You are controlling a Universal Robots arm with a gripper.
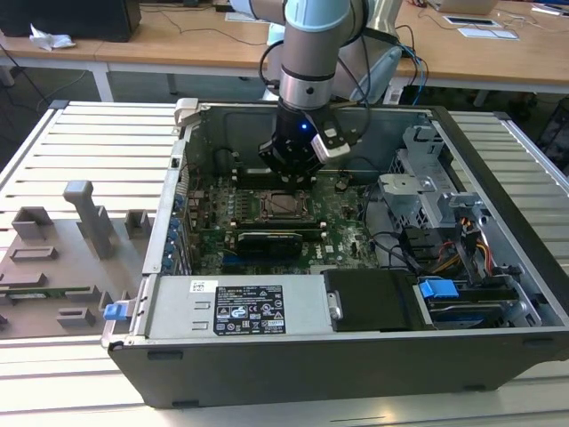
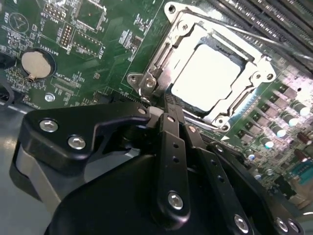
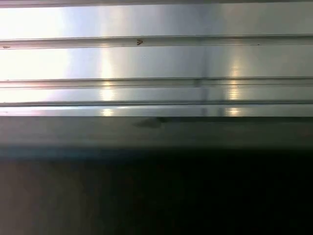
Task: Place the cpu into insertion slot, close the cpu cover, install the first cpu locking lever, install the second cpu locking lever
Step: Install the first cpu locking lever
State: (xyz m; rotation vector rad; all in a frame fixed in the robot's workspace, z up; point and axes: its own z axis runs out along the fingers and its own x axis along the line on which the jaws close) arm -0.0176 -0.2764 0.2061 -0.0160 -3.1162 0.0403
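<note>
The cpu (image 2: 205,73) lies flat in the insertion slot (image 1: 286,205), its pale metal face showing through the window of the cpu cover (image 2: 182,30). The cover lies down over the chip on the green motherboard (image 2: 112,54). In the second wrist view my gripper (image 2: 165,105) is shut, its black fingers (image 2: 172,147) drawn together to a narrow tip at the near corner of the cover, beside a small metal hinge piece (image 2: 147,83). I cannot tell if anything is pinched between the tips. In the exterior view the gripper (image 1: 288,181) hangs just above the socket's far edge inside the open computer case.
The case walls (image 1: 182,178) ring the board. A long black card (image 1: 267,240) sits in front of the socket, a silver-grey power supply (image 1: 236,307) along the near side, and drive bays with cables (image 1: 444,240) at the exterior view's right. Aluminium slats (image 3: 156,63) appear in the first wrist view.
</note>
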